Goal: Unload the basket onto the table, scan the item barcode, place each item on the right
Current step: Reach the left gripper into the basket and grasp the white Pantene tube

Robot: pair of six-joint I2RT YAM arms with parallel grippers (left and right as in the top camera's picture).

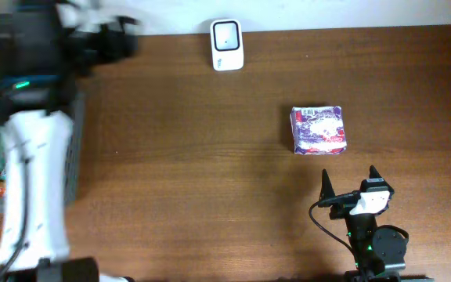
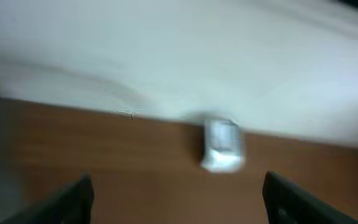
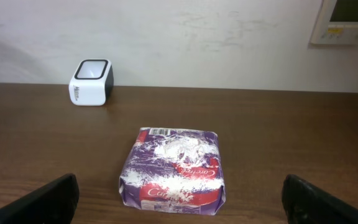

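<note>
Right gripper (image 1: 349,174) stands with its jaws spread wide and nothing between them, nearer the robot than the small white box-shaped barcode scanner with a dark window (image 1: 227,45) and off to its right. Between this gripper and the scanner, also to the scanner's right, the purple-and-white plastic-wrapped soft packet (image 3: 173,171) lies flat on the brown wooden table (image 1: 178,157), well apart from the scanner.

Left gripper (image 2: 178,186) is blurred but looks wide and empty, pointing at the scanner from its left.

The packet looks light and squashy, and its glossy film is probably slippery. A hard pinch would likely crumple it, not break it. I would grip across its two long sides at mid-length with a moderate squeeze. That keeps the far end clear, where a small white striped patch (image 3: 160,131) looks like the barcode.

On the packet's near red band, white script begins "Care"; the rest is unclear. Print on the scanner's front is too small to read.
</note>
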